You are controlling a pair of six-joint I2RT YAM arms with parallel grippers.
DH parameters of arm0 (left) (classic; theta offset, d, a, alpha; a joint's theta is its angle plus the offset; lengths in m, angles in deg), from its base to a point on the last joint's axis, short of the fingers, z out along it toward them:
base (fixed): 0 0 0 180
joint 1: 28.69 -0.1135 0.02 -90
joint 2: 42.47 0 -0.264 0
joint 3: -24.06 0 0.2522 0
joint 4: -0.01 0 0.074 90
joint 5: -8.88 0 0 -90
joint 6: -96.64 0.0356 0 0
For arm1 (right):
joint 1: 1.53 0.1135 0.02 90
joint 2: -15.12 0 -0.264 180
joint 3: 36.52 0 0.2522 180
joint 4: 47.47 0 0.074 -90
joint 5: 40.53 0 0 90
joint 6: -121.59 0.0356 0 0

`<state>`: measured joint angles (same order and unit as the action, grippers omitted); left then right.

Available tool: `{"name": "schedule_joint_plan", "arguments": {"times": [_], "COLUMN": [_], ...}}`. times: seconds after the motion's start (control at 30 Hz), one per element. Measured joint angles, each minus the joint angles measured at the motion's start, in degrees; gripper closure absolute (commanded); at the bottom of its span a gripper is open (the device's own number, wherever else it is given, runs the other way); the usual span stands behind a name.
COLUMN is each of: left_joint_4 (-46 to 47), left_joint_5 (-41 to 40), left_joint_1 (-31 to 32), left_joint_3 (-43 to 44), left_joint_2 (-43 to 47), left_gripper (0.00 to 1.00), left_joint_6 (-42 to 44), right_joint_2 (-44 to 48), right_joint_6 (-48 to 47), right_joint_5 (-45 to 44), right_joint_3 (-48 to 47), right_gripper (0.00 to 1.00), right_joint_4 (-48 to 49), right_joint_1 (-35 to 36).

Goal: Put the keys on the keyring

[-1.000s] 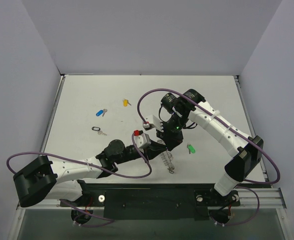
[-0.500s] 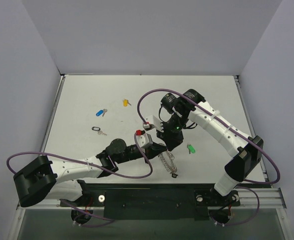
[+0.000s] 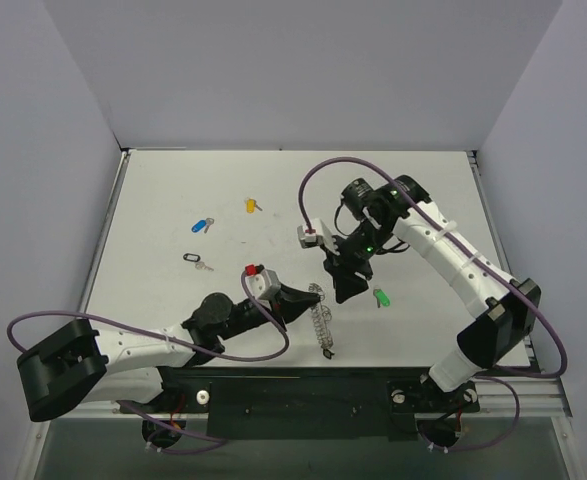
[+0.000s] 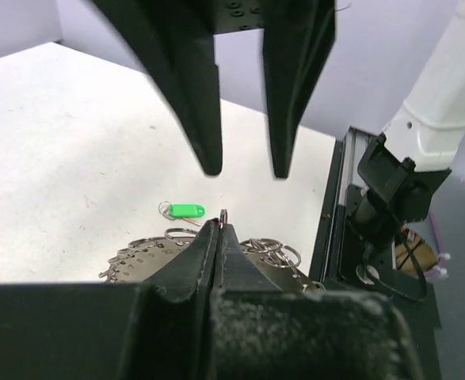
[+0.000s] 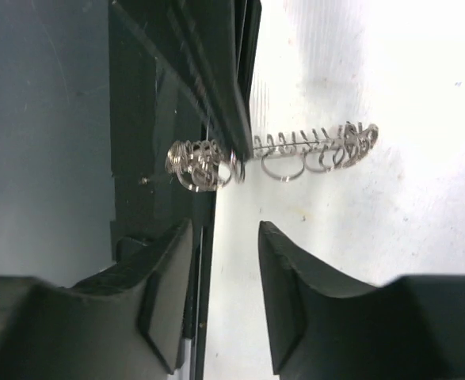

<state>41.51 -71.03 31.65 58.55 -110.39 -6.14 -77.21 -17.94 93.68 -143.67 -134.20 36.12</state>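
Observation:
My left gripper [image 3: 307,297] is shut on a small wire loop at the rim of the keyring [image 3: 322,322], a flat silvery hoop held edge-up well above the table. In the left wrist view the shut jaws [image 4: 220,226] pinch that loop, with the hoop [image 4: 146,255] spread behind them. My right gripper [image 3: 345,289] is open and empty, pointing down just right of the hoop; in its own view [image 5: 224,237] the hoop [image 5: 303,146] shows edge-on ahead. The green key [image 3: 381,298] lies right of it and also shows in the left wrist view [image 4: 186,210].
The black key [image 3: 195,260], blue key [image 3: 203,225] and yellow key [image 3: 252,205] lie on the left half of the white table [image 3: 173,190]. The dark front rail [image 3: 303,390] runs along the near edge, close in front of the keyring.
My left gripper has drawn back toward the near left, carrying the keyring with it. My right gripper has shifted right, away from the left one.

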Motion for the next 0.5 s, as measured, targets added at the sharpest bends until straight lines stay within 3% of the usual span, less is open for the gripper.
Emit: {"name": "schedule_joint_plan", "arguments": {"times": [0.07, 0.27, 0.5], "left_joint_4": [4.48, 12.63, 15.76], "left_joint_5": [-2.23, -6.93, -7.69], "left_joint_1": [0.15, 0.70, 0.72], "left_joint_3": [-2.84, -6.19, -6.19], "left_joint_2": [0.72, 0.92, -1.27], "left_gripper": [1.00, 1.00, 1.00], "left_joint_6": [-1.84, -5.22, -6.88], "right_joint_2": [2.49, 12.15, 11.23], "right_joint_6": [-2.82, -7.41, -4.35], "right_joint_5": [3.72, 11.43, 13.81], "right_joint_3": [2.73, 12.68, 13.18], "right_gripper": [0.54, 0.53, 0.55], "right_joint_4": [1.66, 9.44, 19.28], "right_joint_1": [-2.40, -4.94, -4.55]}}
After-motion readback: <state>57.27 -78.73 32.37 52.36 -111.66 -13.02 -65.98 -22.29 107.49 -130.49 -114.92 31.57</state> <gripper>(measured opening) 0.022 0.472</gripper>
